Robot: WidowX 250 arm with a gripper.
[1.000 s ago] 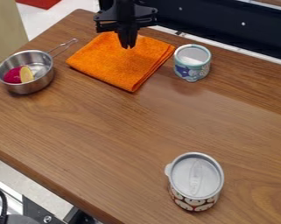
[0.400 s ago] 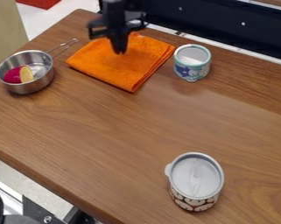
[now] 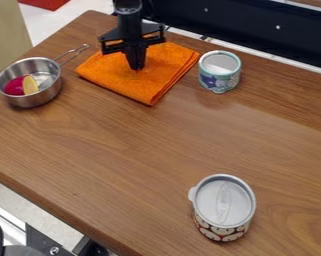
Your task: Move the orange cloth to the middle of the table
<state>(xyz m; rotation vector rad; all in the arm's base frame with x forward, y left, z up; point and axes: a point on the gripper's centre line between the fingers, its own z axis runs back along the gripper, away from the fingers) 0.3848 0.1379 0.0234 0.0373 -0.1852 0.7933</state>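
The black gripper (image 3: pixel 136 67) hangs from the top edge over the orange cloth, its tips at the middle of the cloth. Whether they touch the fabric I cannot tell. The orange cloth (image 3: pixel 154 80) lies folded and flat near the back edge of the wooden table (image 3: pixel 149 155), between the metal pan and the blue-patterned cup.
A metal pan (image 3: pixel 49 91) holding a pink piece and a yellow piece stands at the left, its handle pointing toward the cloth. Right of the cloth is a blue-patterned cup (image 3: pixel 219 80). A lidded can (image 3: pixel 224 202) stands at the front right.
The gripper has moved slightly left and down in the view, toward the front of the cloth. The cloth, pan, cup and can have stayed in place.
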